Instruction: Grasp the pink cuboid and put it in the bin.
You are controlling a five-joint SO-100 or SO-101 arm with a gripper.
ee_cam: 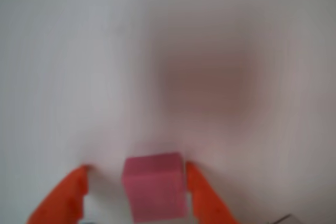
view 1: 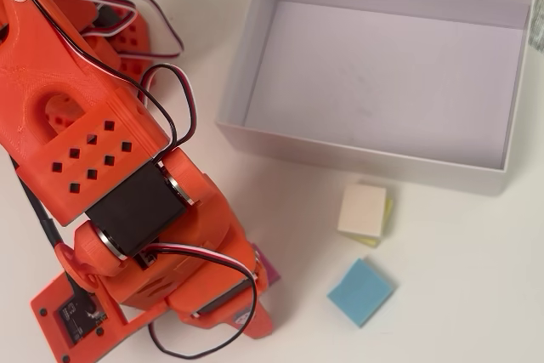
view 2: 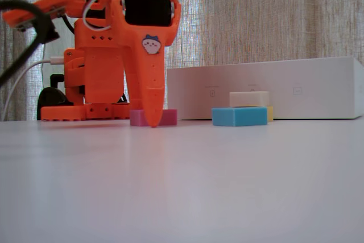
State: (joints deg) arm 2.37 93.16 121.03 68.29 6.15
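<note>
— Fingers (ee_cam: 136, 174) straddle the pink cuboid (ee_cam: 156, 184) in the wrist view, one orange tip on each side, spread a little wider than the block. We see a sliver of gap on the left side; on the right we cannot tell whether the tip touches. So we have not clamped it yet.

— Agreed. From the fixed view the tip (view 2: 152, 119) reaches down to the counter (view 2: 182, 186), with the pink cuboid (view 2: 153, 117) lying flat right behind it. How do we expect it to handle?

— It looks matte and foam-like, so we judge it light, a bit squashy and not slippery. We take it by two opposite side faces, low down, and squeeze gently.

— And room to move? Overhead, the bin (view 1: 246, 57) sits toward the far right corner of the counter, its near wall (view 1: 357, 157) between us and its floor.

— We need to lift over that wall. The cream block (view 1: 362, 210) and the blue block (view 1: 360, 290) lie near the bin's front wall, well apart from the pink cuboid, so we carry above them.
</note>
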